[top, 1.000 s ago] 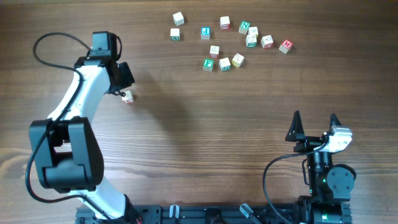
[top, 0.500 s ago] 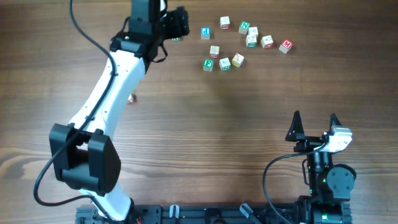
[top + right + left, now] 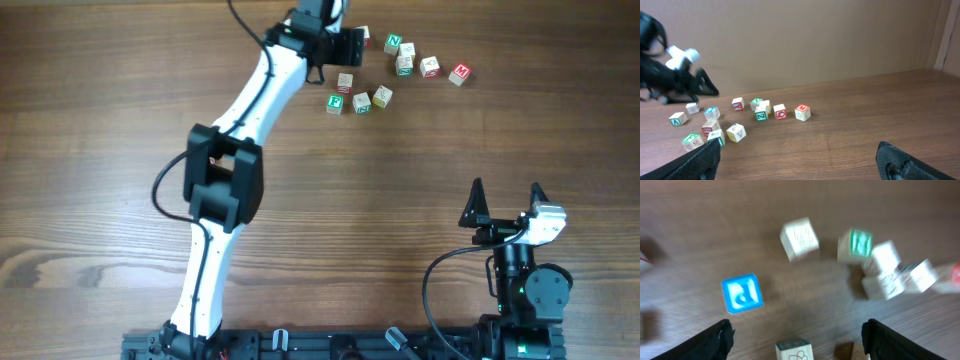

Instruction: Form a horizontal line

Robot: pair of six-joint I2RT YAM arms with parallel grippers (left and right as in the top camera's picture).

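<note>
Left gripper (image 3: pixel 797 334) hovered over loose cubes (image 3: pixel 799 239), jaws wide and empty, ready to pick; right gripper (image 3: pixel 505 205) idled, jaws open.

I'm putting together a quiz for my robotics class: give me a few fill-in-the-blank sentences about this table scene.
1. The arm stretched over the cubes is the ____ one.
2. The left hand is ____ and holds nothing.
3. The single cube just ahead of the left-side finger in the left wrist view bears a ____ letter.
4. The rightmost cube in the overhead view is marked ____.

Missing words: left; open; blue; red.
</note>
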